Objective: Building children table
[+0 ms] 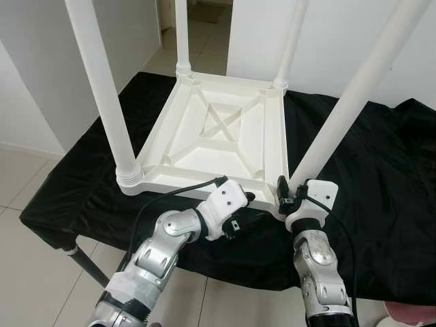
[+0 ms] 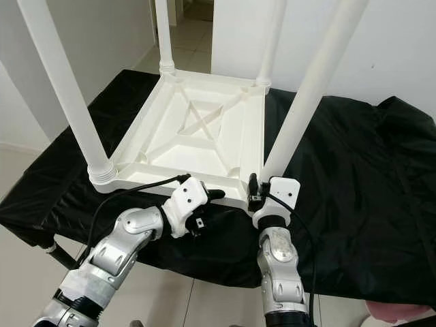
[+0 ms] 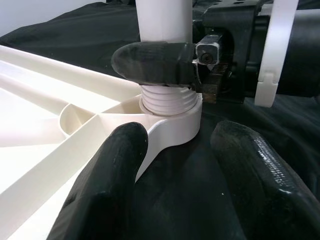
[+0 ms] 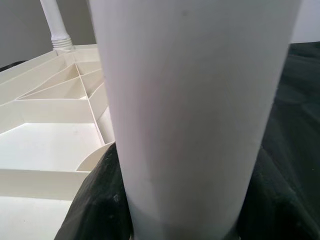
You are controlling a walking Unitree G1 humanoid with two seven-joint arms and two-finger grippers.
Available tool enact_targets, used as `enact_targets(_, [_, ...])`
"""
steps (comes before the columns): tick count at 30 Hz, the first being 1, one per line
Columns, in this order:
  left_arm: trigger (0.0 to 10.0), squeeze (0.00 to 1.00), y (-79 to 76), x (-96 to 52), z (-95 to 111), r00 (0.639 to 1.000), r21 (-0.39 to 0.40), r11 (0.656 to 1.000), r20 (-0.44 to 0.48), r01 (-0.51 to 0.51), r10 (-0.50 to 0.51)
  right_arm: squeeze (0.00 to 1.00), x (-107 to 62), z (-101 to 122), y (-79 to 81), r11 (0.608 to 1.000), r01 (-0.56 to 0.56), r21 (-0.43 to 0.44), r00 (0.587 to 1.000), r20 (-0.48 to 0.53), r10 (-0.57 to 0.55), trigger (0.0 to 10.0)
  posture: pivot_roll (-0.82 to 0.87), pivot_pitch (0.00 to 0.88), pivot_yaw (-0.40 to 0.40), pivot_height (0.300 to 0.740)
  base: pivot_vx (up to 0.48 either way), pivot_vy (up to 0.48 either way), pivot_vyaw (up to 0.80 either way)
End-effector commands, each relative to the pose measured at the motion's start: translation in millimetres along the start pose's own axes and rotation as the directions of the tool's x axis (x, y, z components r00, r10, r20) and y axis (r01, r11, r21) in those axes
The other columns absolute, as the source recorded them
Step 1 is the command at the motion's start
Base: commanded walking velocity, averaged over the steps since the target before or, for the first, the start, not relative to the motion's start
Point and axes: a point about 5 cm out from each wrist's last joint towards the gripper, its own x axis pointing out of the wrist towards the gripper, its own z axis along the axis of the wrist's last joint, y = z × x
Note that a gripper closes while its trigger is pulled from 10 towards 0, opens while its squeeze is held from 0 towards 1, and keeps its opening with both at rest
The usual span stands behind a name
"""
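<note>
A white plastic children's table (image 1: 218, 139) lies upside down on a black cloth, with its legs screwed in and pointing up. My right gripper (image 1: 286, 192) is shut on the near right leg (image 1: 354, 88), just above its threaded base (image 3: 167, 100). In the right wrist view that leg (image 4: 195, 110) stands between the black fingers (image 4: 95, 200). My left gripper (image 1: 248, 199) is open at the table's near edge, pointing toward the same corner. One of its fingers (image 3: 110, 190) lies over the rim and the other hangs over the cloth.
The black cloth (image 1: 381, 177) covers a low support that ends close in front of me, with tiled floor (image 1: 20, 177) below. The near left leg (image 1: 102, 88) and two far legs rise high. White walls and a doorway (image 1: 204, 34) lie behind.
</note>
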Motion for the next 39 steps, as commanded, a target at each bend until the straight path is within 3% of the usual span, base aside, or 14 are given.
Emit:
enact_targets(1, [10.0,0.0,4.3,1.5,1.2,0.998,0.029,0.998,-0.005,-0.056,0.056,0.0,1.0,-2.5,1.2,0.995,0.069,0.075,0.998,-0.02,-0.067,10.0,-0.12,0.0,-0.014,0.74,0.0,0.0,0.0])
enact_targets(6, [10.0,0.0,5.7,-0.5,-0.2,0.998,0.044,0.997,-0.015,-0.056,0.057,0.0,-0.8,-2.4,5.8,0.997,0.075,0.037,0.997,-0.02,-0.074,10.0,-0.12,0.0,-0.012,0.74,0.0,0.0,0.0])
enact_targets(14, [10.0,0.0,11.4,-3.8,-0.6,0.996,0.064,0.995,-0.02,-0.08,0.082,0.05,-2.7,0.9,10.6,0.999,-0.028,0.043,1.0,0.001,0.028,10.0,-0.12,0.0,0.001,0.74,0.0,0.0,0.0])
enact_targets(15, [10.0,0.0,11.6,-3.8,-0.5,0.996,0.062,0.995,-0.019,-0.082,0.083,1.0,-2.1,3.0,9.1,0.998,-0.034,0.043,0.999,0.014,0.034,10.0,-0.12,0.0,0.003,0.74,0.0,0.0,0.0])
enact_targets(30, [10.0,0.0,18.1,-9.3,0.1,0.992,0.01,0.992,-0.005,-0.128,0.128,1.0,-13.5,2.2,1.3,0.991,-0.127,0.043,0.991,0.044,0.125,10.0,-0.09,0.0,-0.013,0.74,0.0,0.0,0.0])
enact_targets(31, [10.0,0.0,19.1,-11.5,-1.1,0.991,0.01,0.991,-0.01,-0.134,0.134,0.53,-15.1,-0.1,-0.4,0.989,-0.141,0.04,0.99,0.036,0.14,10.0,-0.09,0.0,-0.011,0.74,0.0,0.0,0.0])
enact_targets(33, [10.0,0.0,19.1,-11.5,-1.1,0.991,0.01,0.991,-0.01,-0.134,0.134,0.53,-15.1,-0.1,-0.4,0.989,-0.141,0.04,0.99,0.036,0.14,10.0,-0.09,0.0,-0.011,0.74,0.0,0.0,0.0])
enact_targets(34, [10.0,0.0,19.7,-13.8,-2.1,0.991,0.005,0.991,-0.01,-0.137,0.137,0.0,-17.1,-1.1,-2.3,0.985,-0.168,0.027,0.985,0.037,0.167,10.0,-0.09,0.0,-0.006,0.74,0.0,0.0,0.0])
enact_targets(39, [10.0,0.0,18.9,-18.6,-2.3,0.995,-0.004,0.995,-0.01,-0.102,0.102,0.0,-21.3,1.4,-12.1,0.975,-0.22,-0.007,0.974,0.049,0.22,10.0,-0.09,0.0,0.003,0.74,0.0,0.0,0.0])
